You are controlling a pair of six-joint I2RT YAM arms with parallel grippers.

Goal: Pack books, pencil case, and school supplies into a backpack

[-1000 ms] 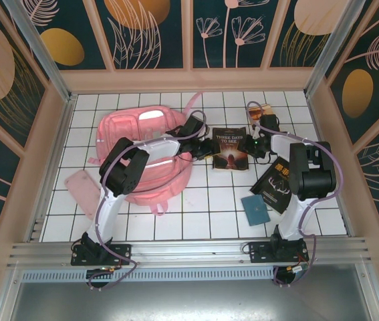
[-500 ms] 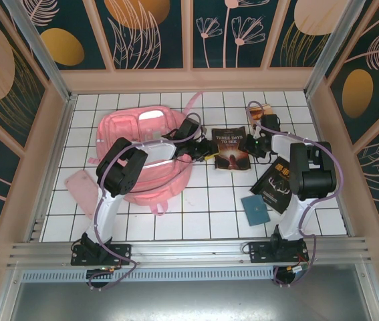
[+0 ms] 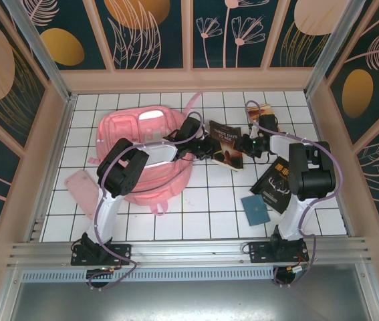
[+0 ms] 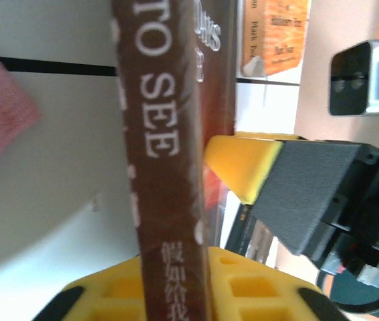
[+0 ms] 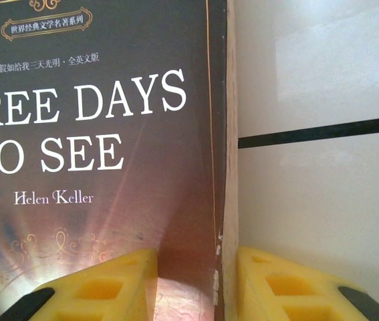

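- Where the right wrist camera faces its cover, the dark brown book [image 5: 109, 167] reads "THREE DAYS TO SEE" and "Helen Keller".
- The left gripper [image 3: 207, 148] pinches the tilted book's edge, just beside the backpack [image 3: 136, 130].
- The right gripper [image 5: 196, 267] stands narrowly parted astride the opposite edge, with bare table [image 5: 323, 200] tiles beyond.

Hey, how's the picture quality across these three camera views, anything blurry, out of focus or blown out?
Top external: evenly lit and sharp. Left wrist: the brown book sits so close that its lettering smears, and the white table looks washed out. Right wrist: the cover text is crisp, with a brighter patch on the tiles at top right.
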